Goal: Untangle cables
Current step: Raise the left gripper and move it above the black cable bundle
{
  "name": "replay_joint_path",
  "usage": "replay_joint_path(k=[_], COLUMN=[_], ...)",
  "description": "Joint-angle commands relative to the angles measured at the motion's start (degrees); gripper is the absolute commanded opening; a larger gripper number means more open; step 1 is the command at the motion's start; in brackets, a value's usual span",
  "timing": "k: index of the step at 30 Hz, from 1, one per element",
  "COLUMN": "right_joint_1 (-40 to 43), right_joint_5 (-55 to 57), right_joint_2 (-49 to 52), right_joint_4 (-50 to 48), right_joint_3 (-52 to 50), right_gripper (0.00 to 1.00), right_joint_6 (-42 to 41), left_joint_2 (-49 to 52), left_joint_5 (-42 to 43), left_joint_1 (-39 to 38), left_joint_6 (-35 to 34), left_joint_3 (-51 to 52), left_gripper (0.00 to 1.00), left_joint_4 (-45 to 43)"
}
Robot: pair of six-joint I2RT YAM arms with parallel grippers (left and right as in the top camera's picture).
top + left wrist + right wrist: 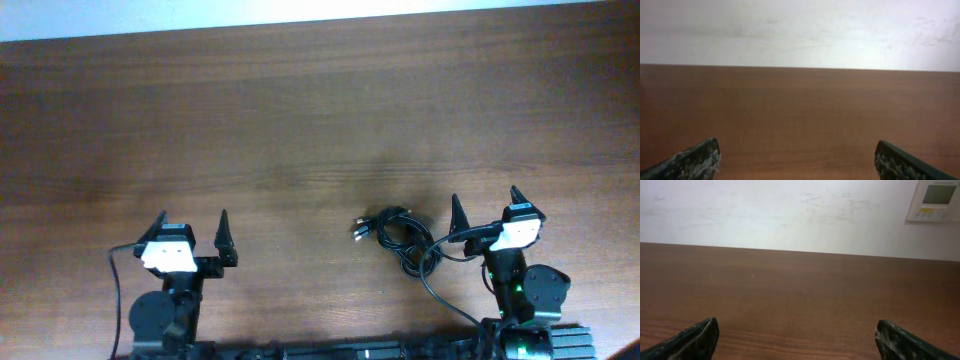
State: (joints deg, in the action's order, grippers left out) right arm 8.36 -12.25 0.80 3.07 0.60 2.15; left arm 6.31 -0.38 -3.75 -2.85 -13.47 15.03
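We see a table (300, 120) of reddish-brown wood with fine darker grain streaks. The cables (395, 235), low and right of centre in the overhead frame, are black with silvery tips. The left gripper (192, 214) and right gripper (485, 193) are black, each with a white block; up close the fingers (695, 160) show pale speckling. The wall (790, 210) is off-white with faint grey smudges. At the upper right of the right wrist frame, a wall panel (935, 200) is cream with a grey-green screen and a yellow mark.

Overhead cam looks straight down on table (300, 120) from high up. Both wrist cams sit low near table's front edge, facing across it twd wall (765, 210); all share tabletop.
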Motion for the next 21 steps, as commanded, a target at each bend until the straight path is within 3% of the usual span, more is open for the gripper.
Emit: replay_joint_path(k=[1,8,21], right_joint_1=[-0.6,-0.6,-0.6], right_joint_5=[-0.1,-0.1,-0.1], right_joint_2=[-0.3,-0.3,-0.3], right_joint_4=[0.4,0.4,0.4], right_joint_3=[-0.3,-0.3,-0.3], right_gripper=[0.99,0.99,0.99], right_joint_6=[0.4,0.4,0.4], left_joint_2=[5.1,13.7,27.7], left_joint_5=[0.7,1.2,10.8], left_joint_1=[-0.3,-0.3,-0.3], left_joint_6=[-0.6,-0.6,-0.6], left_joint_3=[-5.3,-9.7,-20.3], left_gripper=[0.99,0.99,0.99], left_joint_4=[0.3,1.0,7.0])
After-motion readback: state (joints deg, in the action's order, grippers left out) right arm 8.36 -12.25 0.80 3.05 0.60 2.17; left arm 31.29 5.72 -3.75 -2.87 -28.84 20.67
